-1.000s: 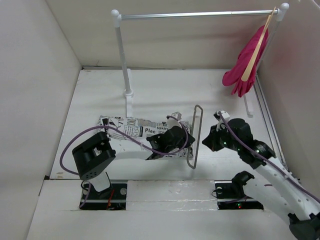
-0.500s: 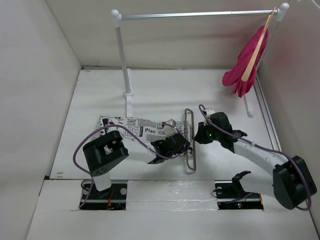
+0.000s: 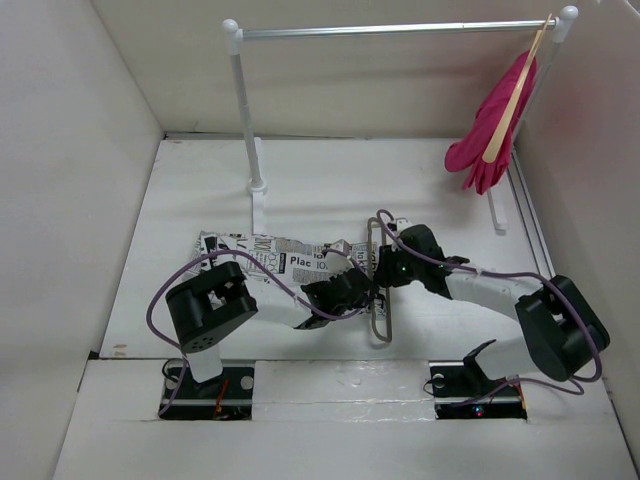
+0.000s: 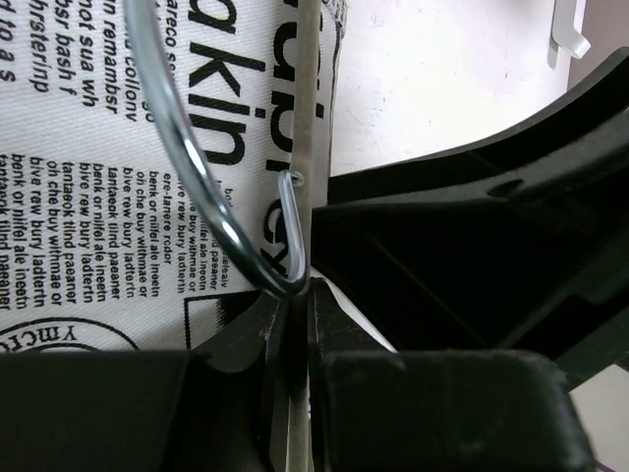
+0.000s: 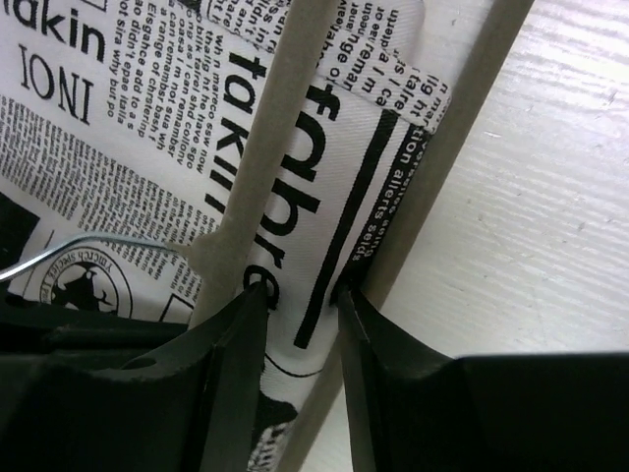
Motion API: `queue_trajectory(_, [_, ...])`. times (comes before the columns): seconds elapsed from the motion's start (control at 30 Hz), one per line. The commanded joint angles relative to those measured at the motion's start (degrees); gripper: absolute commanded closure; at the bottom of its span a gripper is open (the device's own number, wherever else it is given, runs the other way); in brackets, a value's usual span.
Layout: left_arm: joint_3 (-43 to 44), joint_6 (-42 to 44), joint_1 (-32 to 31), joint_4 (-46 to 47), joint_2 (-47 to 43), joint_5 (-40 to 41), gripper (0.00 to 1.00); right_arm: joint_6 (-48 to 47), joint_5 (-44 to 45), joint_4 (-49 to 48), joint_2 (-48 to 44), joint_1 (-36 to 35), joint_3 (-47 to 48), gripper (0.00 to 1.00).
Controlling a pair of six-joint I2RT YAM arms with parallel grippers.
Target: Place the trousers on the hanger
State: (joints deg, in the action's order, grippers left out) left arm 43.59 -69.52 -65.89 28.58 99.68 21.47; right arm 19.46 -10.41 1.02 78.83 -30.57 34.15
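Top external: one trousers [image 3: 262,250] lies flat on the surface [image 3: 200,190], with one hanger [image 3: 379,325] over its right end. There is one rail [image 3: 400,30] and one pink garment [image 3: 488,145].

Left wrist: the left end effector [image 4: 292,317] is pinched onto the hanger beside its hook.

Right wrist: the right end effector [image 5: 300,295] stands partly open astride the cloth. It should close on the cloth's end and pull it through the hanger.

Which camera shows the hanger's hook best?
Left wrist: the hanger's hook looms large and sharp, curving over the trousers. Right wrist catches only a thin sliver of it; the top view is too distant to make it out.
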Motion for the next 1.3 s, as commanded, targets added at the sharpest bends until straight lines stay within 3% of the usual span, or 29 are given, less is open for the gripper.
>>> queue_trajectory(0.0, [-0.97, -0.36, -0.12, -1.16, 0.69, 0.76, 1.00, 1.72, 2.59, -3.47, 0.97, -1.86, 2.06, 0.61])
queue_trajectory(0.13, [-0.97, -0.18, -0.12, -1.86, 0.87, 1.20, 1.00, 2.86, 3.29, -3.57, 2.29, -3.00, 1.71, 0.72])
queue_trajectory(0.17, [-0.97, -0.01, -0.12, -2.12, 0.78, 1.55, 1.00, 2.95, 3.47, -3.91, 2.47, -3.01, 1.53, 0.78])
queue_trajectory(0.2, [-0.88, 0.26, -0.12, -2.38, 0.78, 1.81, 1.00, 3.21, 3.21, -4.18, 2.65, -3.01, 1.10, 0.90])
queue_trajectory(0.27, [-0.70, 0.87, -0.12, -3.88, 0.69, 2.51, 1.00, 3.65, 2.95, -5.23, 1.86, -3.01, 0.66, 1.00])
queue_trajectory(0.53, [-1.58, 4.12, -0.12, -9.84, -2.99, 6.47, 1.00, -3.55, 6.38, 9.08, -7.80, -0.47, 9.87, 1.00])
queue_trajectory(0.77, [-3.25, 7.37, 0.40, -15.57, -7.56, 10.78, 1.00, -8.91, 4.53, 19.71, -19.40, 8.75, 8.13, 1.00])
queue_trajectory(0.83, [-4.74, 9.04, 0.41, -16.79, -9.40, 11.39, 1.00, -11.62, 2.34, 21.39, -22.57, 14.70, 7.34, 1.00])
queue_trajectory(0.93, [-7.11, 11.93, 0.41, -18.37, -12.65, 12.18, 1.00, -15.75, -2.49, 21.83, -22.41, 23.58, 6.02, 1.00])
queue_trajectory(1.27, [-2.82, 12.47, 0.41, -26.99, -13.37, 16.84, 1.00, -17.88, -5.14, 18.58, -17.05, 28.36, 5.57, 1.00])
